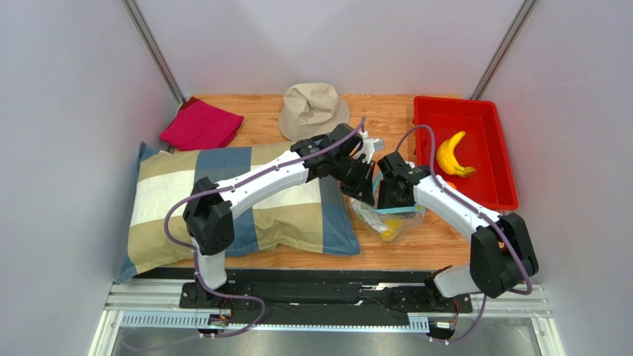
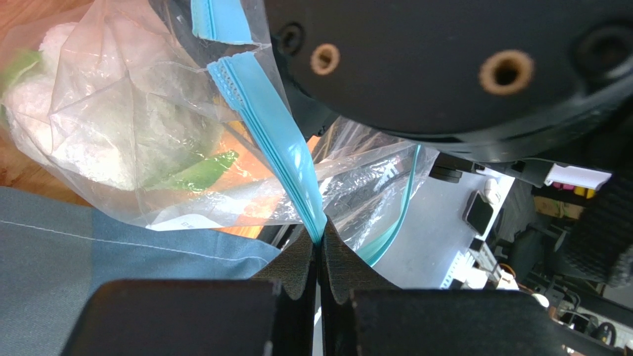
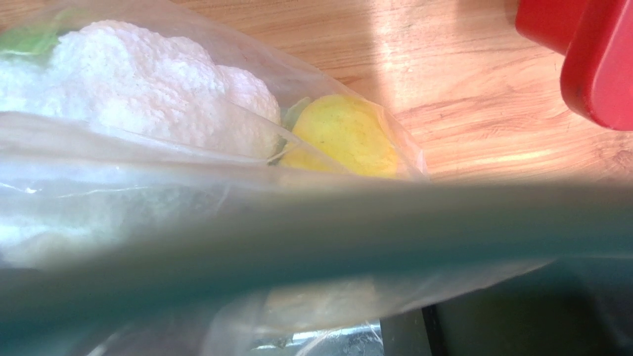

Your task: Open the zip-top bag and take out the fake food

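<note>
The zip-top bag [image 1: 386, 219] hangs low over the wooden table between my two grippers. My left gripper [image 1: 362, 190] is shut on its light blue zip strip [image 2: 276, 141], which runs into the closed jaws [image 2: 319, 241]. Through the plastic I see white-and-green cauliflower [image 3: 141, 81], a yellow oval fruit [image 3: 345, 133] and an orange patch [image 2: 249, 172]. My right gripper [image 1: 391, 199] is at the bag's mouth. The blurred strip [image 3: 319, 237] crosses its view. One dark finger [image 3: 520, 319] shows well off centre; the other is hidden by plastic. A yellow banana [image 1: 453, 156] lies in the red tray [image 1: 496, 194].
A checked pillow [image 1: 245, 200] lies left of the bag, its blue cloth under my left gripper [image 2: 111, 259]. A beige hat [image 1: 313, 108] and a red cloth [image 1: 200, 124] sit at the back. The red tray's corner [image 3: 594, 52] is close on the right.
</note>
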`<state>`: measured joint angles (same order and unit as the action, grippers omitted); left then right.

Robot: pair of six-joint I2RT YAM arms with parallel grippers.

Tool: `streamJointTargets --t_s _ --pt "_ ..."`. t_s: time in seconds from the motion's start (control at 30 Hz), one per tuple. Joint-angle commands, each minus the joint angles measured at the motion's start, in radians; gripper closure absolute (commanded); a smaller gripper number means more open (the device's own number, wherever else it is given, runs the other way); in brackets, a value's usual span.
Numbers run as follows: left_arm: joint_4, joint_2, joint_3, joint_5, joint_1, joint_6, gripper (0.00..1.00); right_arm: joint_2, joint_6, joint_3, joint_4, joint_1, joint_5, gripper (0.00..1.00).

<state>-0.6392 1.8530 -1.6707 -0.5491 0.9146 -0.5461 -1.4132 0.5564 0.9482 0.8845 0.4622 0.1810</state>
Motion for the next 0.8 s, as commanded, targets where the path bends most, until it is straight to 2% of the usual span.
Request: streamJointTargets --t_s 0.0,0.17,0.33,0.4,0.53,0.77 --pt "-0.011 -0.012 -0.003 -0.026 0.006 0.025 1.0 -0.041 -0.003 -0.048 -0.097 -0.005 0.029 0.42" --pt "-0.011 0.0 -0.011 -0.028 0.006 0.026 1.0 -0.118 -0.006 -0.065 -0.139 -0.003 0.022 0.43" --pt "-0.01 0.006 -0.004 -0.028 0.007 0.021 1.0 -0.15 -0.016 -0.098 -0.16 -0.002 0.005 0.57" --pt "-0.01 0.006 -0.001 -0.029 0.006 0.02 1.0 -0.147 -0.03 -0.111 -0.168 -0.002 -0.003 0.56" --pt "-0.001 0.008 0.003 -0.028 0.007 0.015 1.0 -0.188 -0.03 -0.14 -0.159 -0.002 0.002 0.45" --pt "0.007 0.011 0.012 -0.029 0.007 -0.002 1.0 -0.216 -0.019 -0.144 -0.176 0.0 -0.025 0.44"
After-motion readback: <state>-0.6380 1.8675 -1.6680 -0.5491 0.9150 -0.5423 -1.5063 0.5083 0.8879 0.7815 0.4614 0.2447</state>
